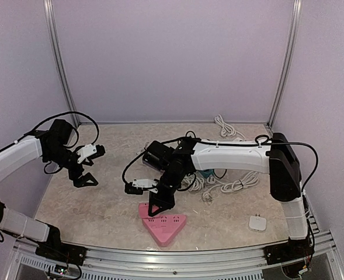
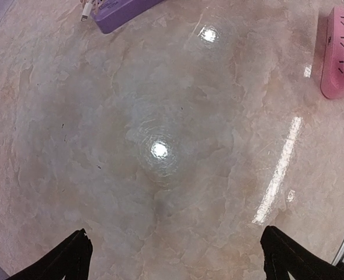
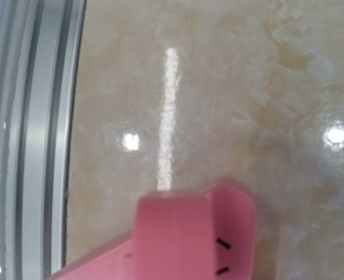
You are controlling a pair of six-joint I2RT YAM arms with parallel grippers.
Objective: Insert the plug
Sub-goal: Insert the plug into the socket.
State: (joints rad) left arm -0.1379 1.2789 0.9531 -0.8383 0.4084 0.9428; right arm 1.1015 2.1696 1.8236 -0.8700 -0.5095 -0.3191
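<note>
Right gripper (image 1: 159,205) hangs directly over the pink power strip (image 1: 163,226).
Its jaws are drawn nearly together, and we cannot tell whether the plug sits between them; elsewhere we see a white square plug adapter at the front right, and white cables (image 1: 230,185) behind the arm. The strip lies flat near the table's (image 1: 101,198) front edge, its socket row running left-right. The left gripper (image 1: 85,178), spread wide, is well apart, so we judge this a 1-arm descent.

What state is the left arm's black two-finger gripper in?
Open: the left gripper shows its black fingers wide apart at the wrist view's bottom corners, nothing between them.
</note>
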